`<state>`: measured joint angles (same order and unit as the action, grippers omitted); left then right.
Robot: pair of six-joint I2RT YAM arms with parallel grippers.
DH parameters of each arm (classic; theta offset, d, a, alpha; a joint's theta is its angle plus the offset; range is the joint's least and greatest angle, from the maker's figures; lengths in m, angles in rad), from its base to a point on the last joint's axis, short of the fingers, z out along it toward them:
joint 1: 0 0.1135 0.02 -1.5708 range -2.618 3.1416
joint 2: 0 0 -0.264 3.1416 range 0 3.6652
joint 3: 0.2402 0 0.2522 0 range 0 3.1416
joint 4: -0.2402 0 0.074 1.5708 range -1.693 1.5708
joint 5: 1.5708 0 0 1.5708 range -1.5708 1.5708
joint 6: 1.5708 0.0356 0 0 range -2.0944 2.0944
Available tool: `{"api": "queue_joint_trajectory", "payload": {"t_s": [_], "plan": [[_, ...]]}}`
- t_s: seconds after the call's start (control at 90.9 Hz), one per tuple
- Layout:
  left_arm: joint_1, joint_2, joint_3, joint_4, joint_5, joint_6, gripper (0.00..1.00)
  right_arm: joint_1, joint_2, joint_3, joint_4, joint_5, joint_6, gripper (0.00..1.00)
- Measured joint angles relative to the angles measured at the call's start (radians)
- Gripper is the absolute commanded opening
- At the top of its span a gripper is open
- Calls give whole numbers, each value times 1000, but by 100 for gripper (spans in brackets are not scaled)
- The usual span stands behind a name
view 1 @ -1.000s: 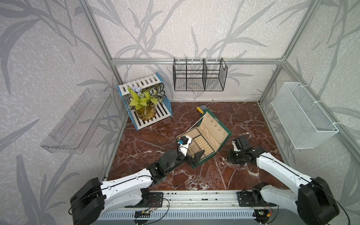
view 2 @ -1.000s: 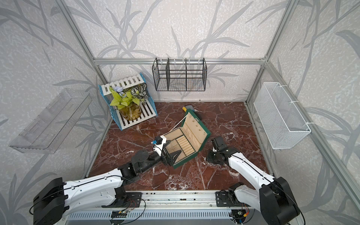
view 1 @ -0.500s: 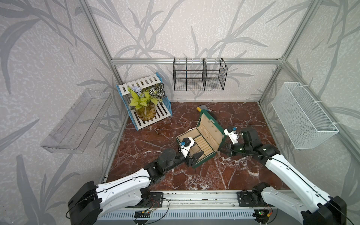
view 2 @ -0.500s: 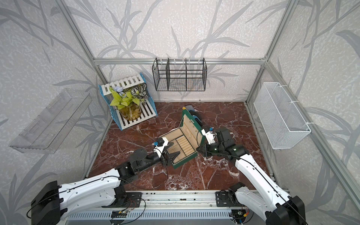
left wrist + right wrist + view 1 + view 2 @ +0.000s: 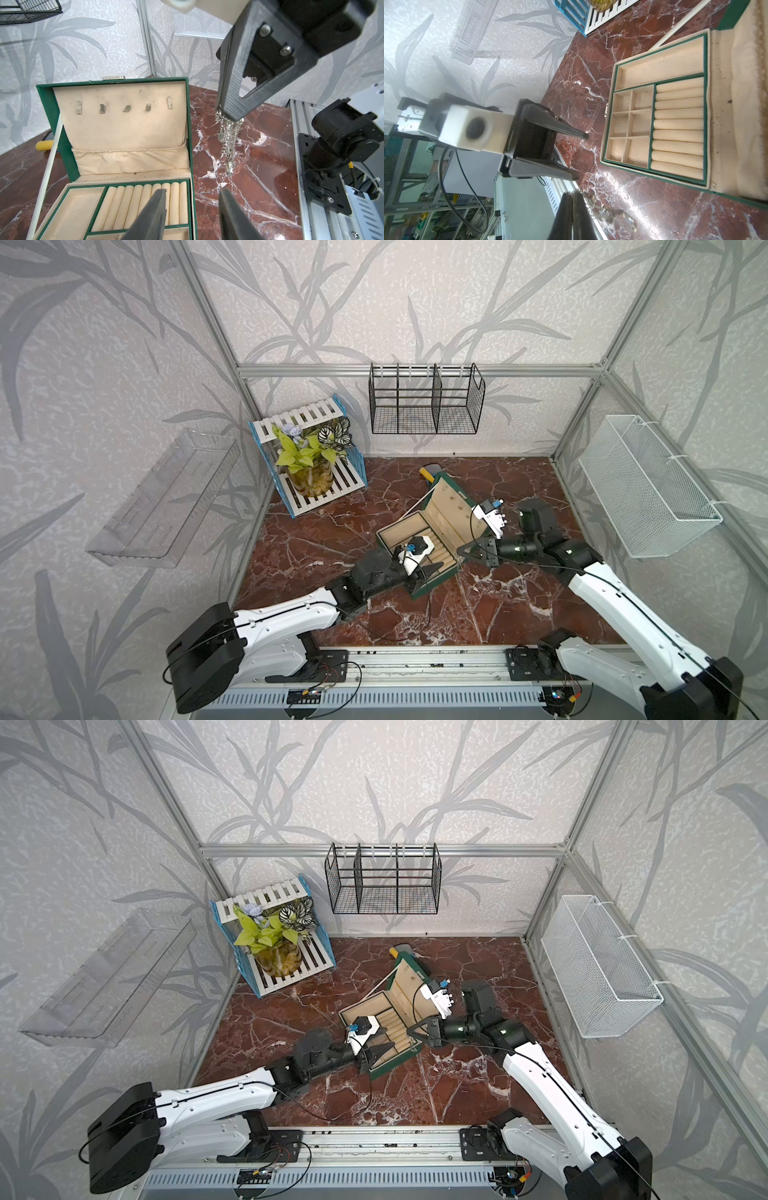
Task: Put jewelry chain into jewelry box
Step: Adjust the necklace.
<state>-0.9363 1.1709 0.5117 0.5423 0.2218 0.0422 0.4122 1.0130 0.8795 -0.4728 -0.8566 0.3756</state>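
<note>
**One chain lifted, not yet over the box**

Your right gripper (image 5: 230, 113) is clenched on the jewelry chain (image 5: 228, 141), which hangs from its tips in a limp, silvery bunch. A second ago this gripper sat low on the marble tabletop (image 5: 259, 145), off to the right of the jewelry box (image 5: 44, 99). Now it has risen and swung inward, and in both top views its tips stand at the box's near right corner. The pick-up looks done, and the carry is under way.

In the left wrist view the chain dangles over bare marble just beside the box's right wall. It is not above any compartment and is clear of the lining.

Your left gripper (image 5: 192, 192) is released, with its jaws parted and nothing between them. It hovers over the front of the open box, above the ring rolls (image 5: 145, 203), and has hardly shifted from that spot.

What remains, by my reading, is a short sideways move over the wall and then a release. The chain's lowest links may catch the green rim if the gripper crosses too low. The left gripper also crowds the rolls, so the wide empty tray (image 5: 83, 207) or the small square compartments (image 5: 631, 124) look like easier targets.
</note>
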Motion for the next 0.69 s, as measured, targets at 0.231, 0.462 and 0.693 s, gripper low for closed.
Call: {"api": "queue_joint_trajectory", "payload": {"t_s": [0.231, 0.462, 0.693], "plan": [[-5, 65, 49, 42, 29, 20, 34, 0, 0, 4, 24, -28, 17, 0], [-7, 100, 79, 45, 60, 30, 33, 0, 0, 4, 30, -35, 24, 0], [-12, 107, 80, 46, 66, 34, 31, 0, 0, 4, 42, -35, 27, 0]]}}
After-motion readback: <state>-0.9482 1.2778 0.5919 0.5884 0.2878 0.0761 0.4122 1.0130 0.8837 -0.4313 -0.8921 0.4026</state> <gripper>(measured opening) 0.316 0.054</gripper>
